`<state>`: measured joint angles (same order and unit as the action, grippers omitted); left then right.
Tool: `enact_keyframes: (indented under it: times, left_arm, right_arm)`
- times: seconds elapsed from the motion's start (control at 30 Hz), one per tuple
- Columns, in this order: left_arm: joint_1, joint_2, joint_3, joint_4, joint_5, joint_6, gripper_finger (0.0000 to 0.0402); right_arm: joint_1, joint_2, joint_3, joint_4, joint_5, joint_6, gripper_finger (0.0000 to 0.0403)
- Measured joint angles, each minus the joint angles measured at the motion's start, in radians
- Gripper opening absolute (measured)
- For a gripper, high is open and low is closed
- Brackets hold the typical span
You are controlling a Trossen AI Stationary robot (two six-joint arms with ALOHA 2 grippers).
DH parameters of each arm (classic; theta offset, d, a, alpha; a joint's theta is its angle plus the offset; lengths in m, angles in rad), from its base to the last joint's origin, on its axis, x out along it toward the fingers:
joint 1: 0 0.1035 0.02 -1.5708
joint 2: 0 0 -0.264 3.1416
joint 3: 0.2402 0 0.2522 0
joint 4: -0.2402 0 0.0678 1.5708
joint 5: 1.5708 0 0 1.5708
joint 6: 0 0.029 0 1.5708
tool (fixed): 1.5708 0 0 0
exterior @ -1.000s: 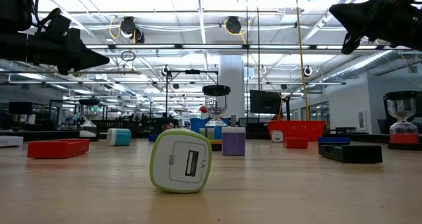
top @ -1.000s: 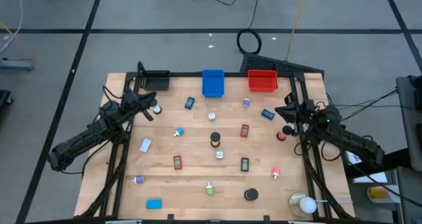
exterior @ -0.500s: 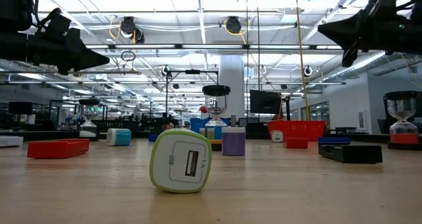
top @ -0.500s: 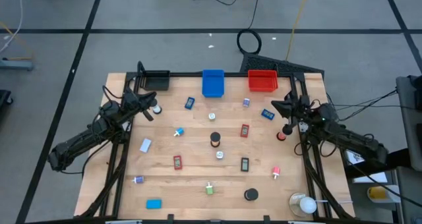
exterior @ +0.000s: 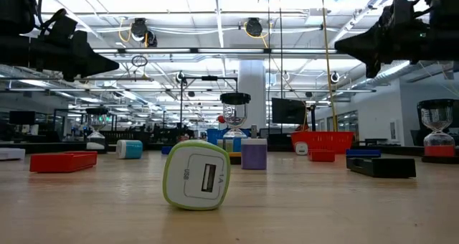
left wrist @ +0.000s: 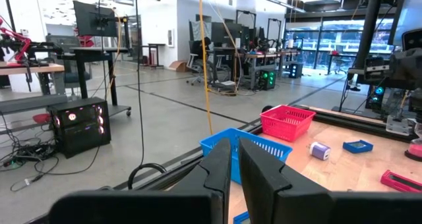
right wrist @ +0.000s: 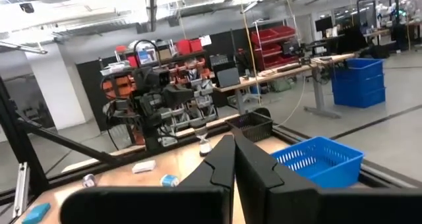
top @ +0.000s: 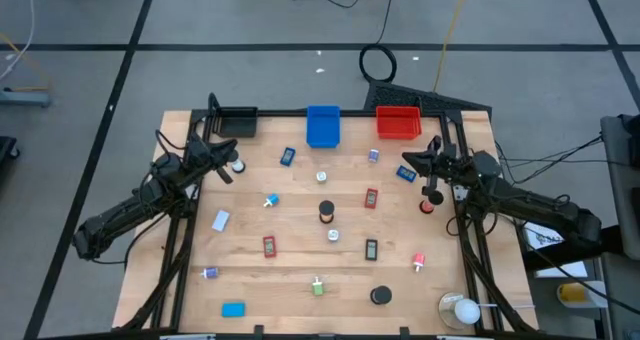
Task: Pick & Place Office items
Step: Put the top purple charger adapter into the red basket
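Note:
Several small office items lie scattered on the wooden table (top: 300, 265), among them a blue block (top: 288, 156), a black roll (top: 326, 212), a red block (top: 371, 198) and a green-and-white charger (exterior: 197, 176). My left gripper (top: 231, 148) hangs shut above the table's far left, near the black bin (top: 237, 122), with nothing in it. My right gripper (top: 405, 161) hangs shut above the far right part, over a small blue item (top: 405, 174), clear of it. Both hang well above the tabletop in the low view.
A blue bin (top: 322, 125) and a red bin (top: 397, 122) stand at the table's far edge. A roundish white object in a clear holder (top: 460, 310) sits at the near right corner. Black frame rails run along both sides.
My right gripper has reached out from the right rail toward the table's left edge, over the table, and has tipped down nearer to level. It stays shut with nothing in it.

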<state>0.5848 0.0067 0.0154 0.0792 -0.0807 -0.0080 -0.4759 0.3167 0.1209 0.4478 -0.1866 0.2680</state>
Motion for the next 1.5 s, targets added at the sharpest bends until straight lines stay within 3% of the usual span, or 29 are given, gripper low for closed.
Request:
enact_keyframes:
  times: [0.83, 1.03, 1.5]
  left_arm:
    - [0.0, 0.0, 0.0, 0.0, 0.0, 0.0, 0.0037]
    - [0.0, 0.0, 0.0, 0.0, 0.0, 0.0, 0.0037]
    - [0.0, 0.0, 0.0, 0.0, 0.0, 0.0, 0.0037]
  right_arm:
    - [0.0, 0.078, 0.052, 0.016, 0.032, -0.092, 0.0001]
    - [0.0, 0.158, 0.121, -0.018, 0.029, -0.124, 0.0001]
    - [0.001, 0.313, 0.132, -0.003, 0.029, -0.134, 0.0001]
